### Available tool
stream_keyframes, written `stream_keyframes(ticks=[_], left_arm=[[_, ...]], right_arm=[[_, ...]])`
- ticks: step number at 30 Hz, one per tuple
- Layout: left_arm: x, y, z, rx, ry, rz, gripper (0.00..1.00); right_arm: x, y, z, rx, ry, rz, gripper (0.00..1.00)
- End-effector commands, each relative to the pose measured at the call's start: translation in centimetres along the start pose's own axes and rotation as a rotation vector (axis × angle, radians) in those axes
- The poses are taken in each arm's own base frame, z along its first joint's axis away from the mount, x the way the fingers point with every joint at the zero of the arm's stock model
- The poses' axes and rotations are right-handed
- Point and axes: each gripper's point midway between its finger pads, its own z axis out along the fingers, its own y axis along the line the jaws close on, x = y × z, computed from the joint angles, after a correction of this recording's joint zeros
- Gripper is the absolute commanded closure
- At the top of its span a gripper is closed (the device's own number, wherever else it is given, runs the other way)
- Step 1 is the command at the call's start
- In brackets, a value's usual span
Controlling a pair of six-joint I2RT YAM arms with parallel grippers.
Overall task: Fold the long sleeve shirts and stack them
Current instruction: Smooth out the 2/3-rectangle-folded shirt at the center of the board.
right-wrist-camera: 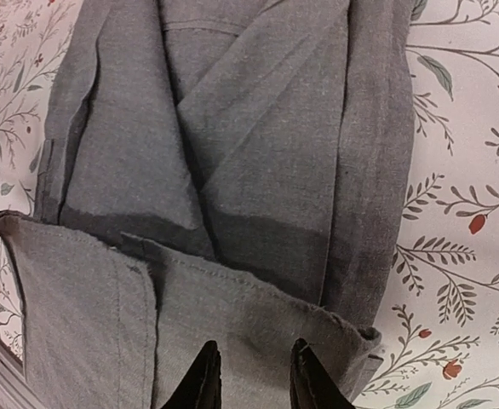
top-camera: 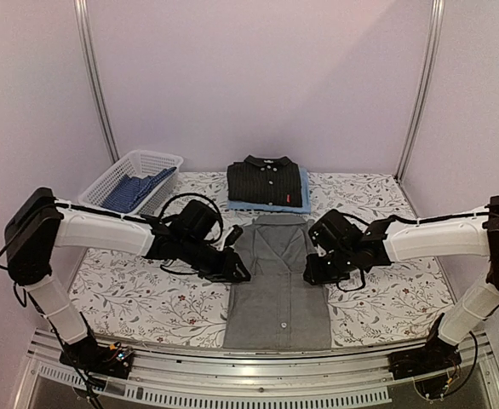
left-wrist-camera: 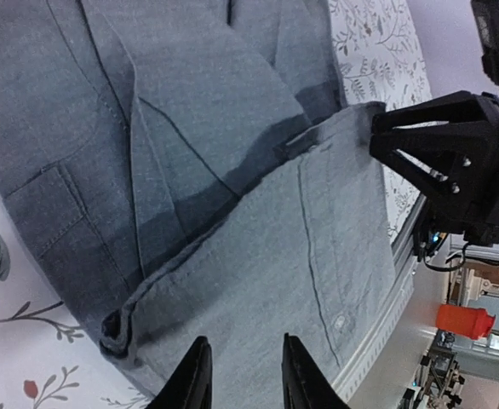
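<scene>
Step in hand: folding the grey shirt [top-camera: 277, 281], which lies under and between my grippers. My left gripper [left-wrist-camera: 241, 375] and right gripper [right-wrist-camera: 251, 375] stand slightly spread and pinch nothing. Next, I judge, each must pinch the cloth at the shirt's near end.

Plain grey shirt [top-camera: 277, 294], white floral tablecloth [top-camera: 139, 298]

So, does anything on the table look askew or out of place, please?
Slightly: the black shirt sits offset on the light blue shirt, whose edge shows only along the right and near sides.
</scene>
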Motion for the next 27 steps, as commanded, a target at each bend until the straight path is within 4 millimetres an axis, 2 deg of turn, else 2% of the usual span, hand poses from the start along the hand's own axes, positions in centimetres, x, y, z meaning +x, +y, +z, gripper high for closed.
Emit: stream_keyframes(ticks=[1, 3, 6, 9, 13, 15, 20, 23, 27], left_arm=[[0.5, 2.0, 3.1, -0.031, 0.028, -0.007, 0.72], [0.8, 3.6, 4.0, -0.074, 0.042, -0.043, 0.72], [1.3, 5.3, 4.6, -0.124, 0.054, -0.079, 0.72], [1.1, 4.9, 4.2, -0.126, 0.044, -0.068, 0.72], [0.8, 4.1, 2.5, -0.144, 0.028, -0.038, 0.69], [1.2, 3.9, 1.4, -0.152, 0.029, -0.027, 0.67], [3.8, 3.2, -1.5, -0.158, 0.051, -0.015, 0.63], [6.6, 2.3, -2.3, -0.131, 0.095, -0.016, 0.62], [10.7, 1.6, -3.1, -0.12, 0.171, -0.021, 0.62]], right_arm=[[0.2, -1.1, 2.1, 0.015, 0.019, 0.051, 0.73], [1.1, -1.7, 3.1, 0.035, 0.054, 0.065, 0.72], [1.9, -2.0, 3.4, 0.039, 0.081, 0.084, 0.71], [1.8, -2.3, 2.4, 0.045, 0.069, 0.087, 0.68], [1.7, -2.0, -0.2, 0.027, 0.052, 0.058, 0.59], [2.6, -1.4, -1.1, 0.015, 0.064, 0.027, 0.55], [7.3, -0.2, -2.5, -0.023, 0.151, -0.009, 0.54], [10.7, 0.7, -3.3, -0.056, 0.222, -0.015, 0.56], [14.0, 1.2, -4.7, -0.073, 0.278, 0.004, 0.59]])
